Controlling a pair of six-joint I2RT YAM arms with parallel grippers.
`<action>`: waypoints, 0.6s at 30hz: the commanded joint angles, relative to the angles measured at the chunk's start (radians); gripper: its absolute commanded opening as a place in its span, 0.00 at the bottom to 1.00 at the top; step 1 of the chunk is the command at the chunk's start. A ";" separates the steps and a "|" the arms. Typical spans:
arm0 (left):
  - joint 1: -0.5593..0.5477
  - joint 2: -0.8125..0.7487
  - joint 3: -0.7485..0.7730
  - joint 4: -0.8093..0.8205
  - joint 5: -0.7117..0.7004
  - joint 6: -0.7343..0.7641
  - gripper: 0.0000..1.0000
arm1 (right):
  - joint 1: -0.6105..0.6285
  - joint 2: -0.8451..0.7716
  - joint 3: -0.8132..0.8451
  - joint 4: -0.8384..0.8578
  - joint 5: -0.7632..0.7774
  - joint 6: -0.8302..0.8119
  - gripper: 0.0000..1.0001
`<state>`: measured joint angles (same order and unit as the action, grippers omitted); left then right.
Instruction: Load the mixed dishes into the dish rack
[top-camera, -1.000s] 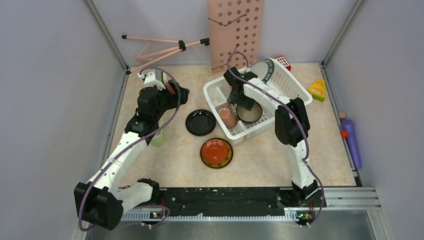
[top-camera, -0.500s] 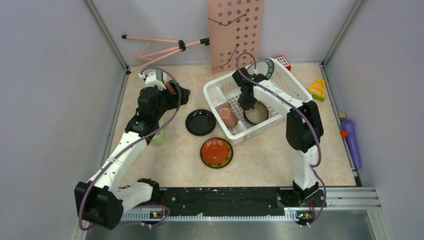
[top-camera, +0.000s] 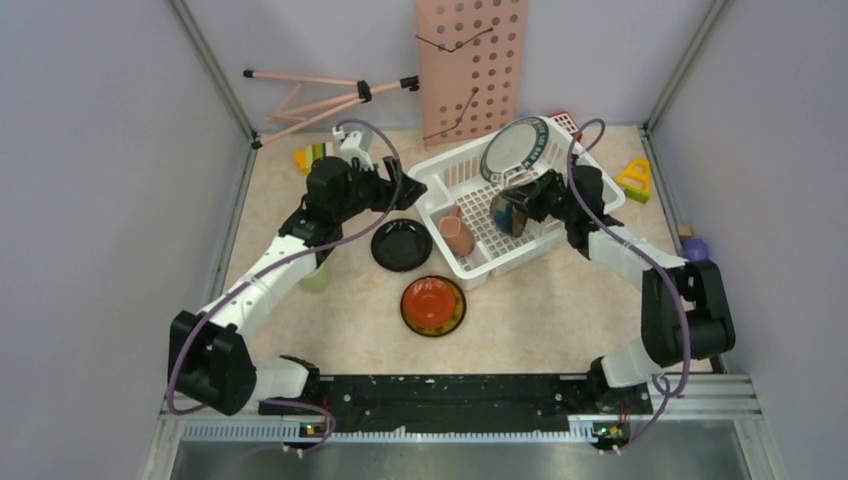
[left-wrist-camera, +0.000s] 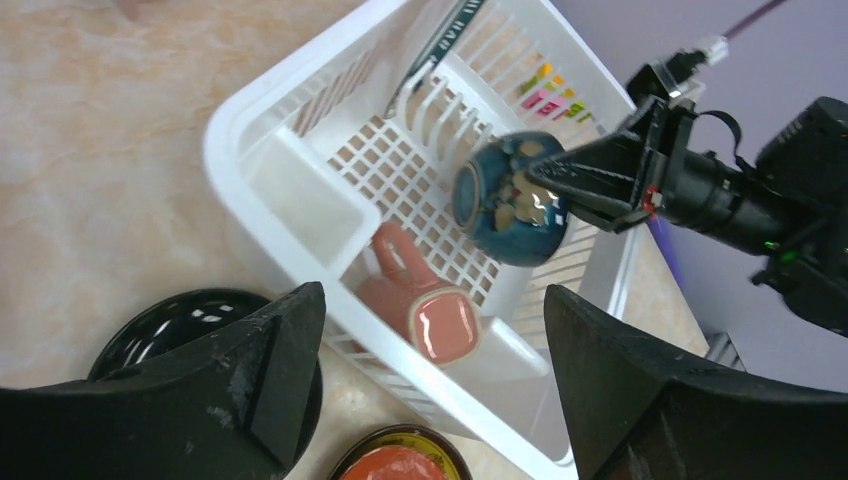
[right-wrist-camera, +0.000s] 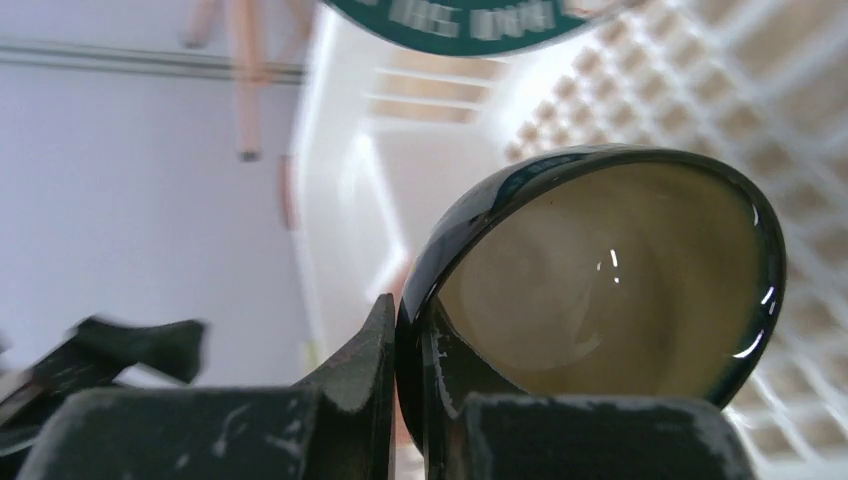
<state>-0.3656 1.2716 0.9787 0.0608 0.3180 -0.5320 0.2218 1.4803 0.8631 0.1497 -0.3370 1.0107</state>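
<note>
The dish rack (top-camera: 445, 170) stands at the back, right of middle. In it a white plate with a dark patterned rim (top-camera: 515, 148) stands upright and a pinkish cup (top-camera: 457, 235) lies in the near-left corner. My right gripper (top-camera: 527, 200) is shut on the rim of the teal bowl (top-camera: 508, 213), tipped on its side over the rack floor; the rim (right-wrist-camera: 430, 270) sits pinched between its fingers. My left gripper (top-camera: 405, 190) hangs open by the rack's left corner, nothing in it. A black plate (top-camera: 401, 245) and a red plate (top-camera: 433, 305) lie on the table. The light green mug (top-camera: 318, 277) peeks out under the left arm.
A pink perforated board (top-camera: 470, 65) leans on the back wall beside a pink tripod (top-camera: 320, 95). Toy blocks (top-camera: 312, 155) lie at the back left, a yellow triangle (top-camera: 635, 178) and a purple thing (top-camera: 697, 250) to the rack's right.
The right arm swung round to the rack's right side, shut on the teal bowl's rim and tipped the bowl on its side. The left arm moved right, toward the rack's left corner.
</note>
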 joint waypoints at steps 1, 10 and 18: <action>-0.046 0.080 0.134 0.049 0.091 0.064 0.85 | -0.035 0.085 -0.050 0.905 -0.360 0.324 0.00; -0.102 0.234 0.275 0.048 0.106 0.120 0.86 | -0.035 0.373 0.008 1.547 -0.356 0.762 0.00; -0.196 0.338 0.384 -0.052 0.049 0.390 0.98 | -0.031 0.311 0.008 1.470 -0.330 0.750 0.00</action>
<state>-0.5346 1.5616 1.2659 0.0319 0.3744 -0.2905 0.1867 1.8782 0.8192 1.3823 -0.6834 1.7088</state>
